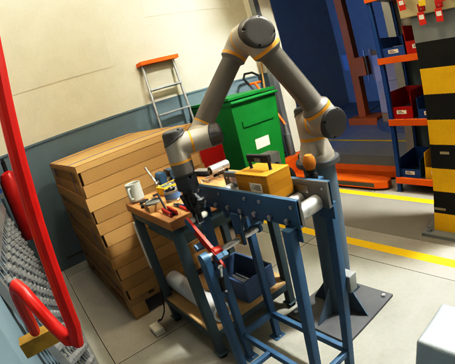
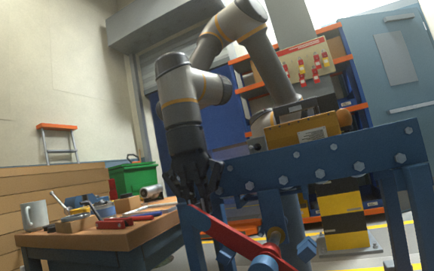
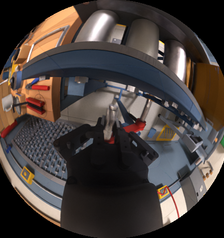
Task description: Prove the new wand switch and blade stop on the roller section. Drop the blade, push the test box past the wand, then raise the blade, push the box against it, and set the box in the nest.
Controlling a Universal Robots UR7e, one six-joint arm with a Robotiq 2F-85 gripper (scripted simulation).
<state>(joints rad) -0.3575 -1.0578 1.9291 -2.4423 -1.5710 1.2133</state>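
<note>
The red blade lever [image 1: 203,239] [image 2: 236,239] slants down beside the blue roller frame [image 1: 255,203], and its grey handle tip [image 3: 109,121] is held in my closed gripper [image 1: 197,207] [image 2: 194,192] [image 3: 109,134], at the frame's end next to the workbench. The yellow test box [image 1: 264,178] [image 2: 301,133], with a black handle on top, rests on the steel rollers [image 3: 141,36] further along the frame. An orange knob [image 1: 309,160] stands at the far end. The blade and the nest are hidden from me.
A stack of wooden pallet collars stands behind the wooden workbench [image 1: 161,213] [image 2: 100,233], which carries a white mug [image 1: 134,191], red tools and a vise. A blue bin [image 1: 248,276] sits on the lower shelf under the frame. A green wheeled bin [image 1: 251,121] stands behind.
</note>
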